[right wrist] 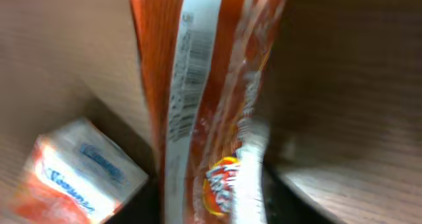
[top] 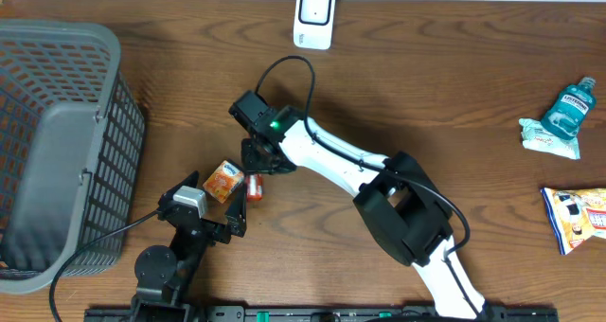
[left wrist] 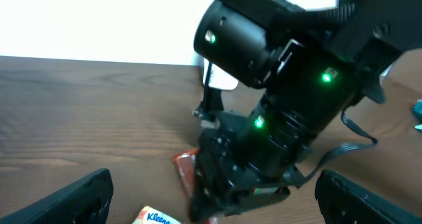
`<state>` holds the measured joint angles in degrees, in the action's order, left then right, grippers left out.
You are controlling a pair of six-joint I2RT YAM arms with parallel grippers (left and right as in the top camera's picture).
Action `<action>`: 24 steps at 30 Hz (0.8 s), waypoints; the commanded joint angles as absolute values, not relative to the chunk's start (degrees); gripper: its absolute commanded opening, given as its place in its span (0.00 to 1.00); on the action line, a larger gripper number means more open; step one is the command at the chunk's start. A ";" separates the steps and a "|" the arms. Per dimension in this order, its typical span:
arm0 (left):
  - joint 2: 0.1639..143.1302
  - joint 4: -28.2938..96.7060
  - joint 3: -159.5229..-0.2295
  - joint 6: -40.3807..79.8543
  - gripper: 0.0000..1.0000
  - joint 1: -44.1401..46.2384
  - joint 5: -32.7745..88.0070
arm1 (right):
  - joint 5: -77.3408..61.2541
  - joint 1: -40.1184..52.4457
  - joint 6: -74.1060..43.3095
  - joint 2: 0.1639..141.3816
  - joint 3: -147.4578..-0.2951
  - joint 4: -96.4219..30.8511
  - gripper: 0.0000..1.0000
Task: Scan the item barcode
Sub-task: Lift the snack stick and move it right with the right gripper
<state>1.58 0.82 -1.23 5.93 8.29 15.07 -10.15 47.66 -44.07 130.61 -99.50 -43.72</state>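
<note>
Reaching across the surface (top: 426, 85) in the overhead view, the right arm is holding the right gripper (top: 258, 163) down on a red-orange packet (top: 254, 187), which is lying just beside an orange tissue pack (top: 223, 181) and well apart from the white scanner (top: 313, 17) at the far edge; the left gripper (top: 230, 225) is sitting near them. In the left wrist view, its fingers (left wrist: 72, 199) are standing wide apart, holding nothing. In the right wrist view, the packet's barcode (right wrist: 191, 56) is facing the camera, blurred; whether the right gripper is clamping the packet, I cannot tell.
</note>
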 commanded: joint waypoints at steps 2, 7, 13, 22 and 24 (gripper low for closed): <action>1.39 2.72 -0.23 5.58 0.98 8.05 15.64 | -8.34 48.42 -40.95 132.33 -96.64 -46.09 0.01; 1.39 2.72 -0.23 5.58 0.98 8.05 15.64 | 0.01 47.00 -38.22 131.26 -96.71 -51.33 0.01; 1.39 2.72 -0.23 5.58 0.98 8.05 15.64 | 25.69 45.69 -37.21 126.72 -96.73 -60.88 0.01; 1.39 2.72 -0.23 5.58 0.98 8.05 15.64 | 36.80 45.80 -37.78 125.12 -96.75 -65.01 0.33; 1.39 2.72 -0.23 5.58 0.98 8.05 15.64 | 36.45 45.80 -39.48 124.07 -96.75 -65.49 0.37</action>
<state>1.58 0.82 -1.23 5.96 8.29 15.09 32.86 45.71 -37.36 127.81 -96.99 -65.06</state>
